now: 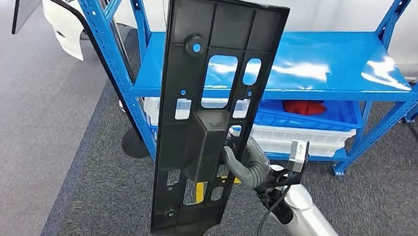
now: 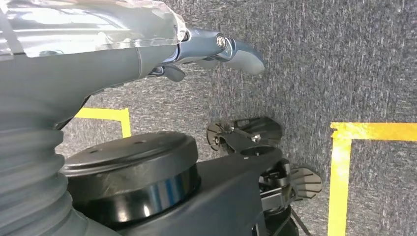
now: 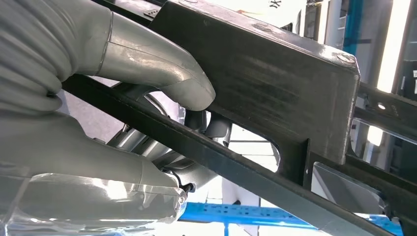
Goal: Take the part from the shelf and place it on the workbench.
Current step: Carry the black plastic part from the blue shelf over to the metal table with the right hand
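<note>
Now the right hand (image 1: 243, 161) grips the black part (image 1: 216, 100), holding it upright in the air before the blue shelf (image 1: 326, 63); the left hand (image 2: 216, 49) hangs over carpet, fingers loose, holding nothing.

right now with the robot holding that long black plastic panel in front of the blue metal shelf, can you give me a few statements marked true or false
1. The right hand grips the long black plastic panel. True.
2. The panel lies flat on the blue metal shelf. False: it is held up, roughly on end, in front of the shelf.
3. The left hand holds a second panel. False: it holds nothing, above grey carpet.
4. A red item sits in a blue bin under the shelf's top board. True.
5. Yellow floor lines mark the carpet. True.
</note>
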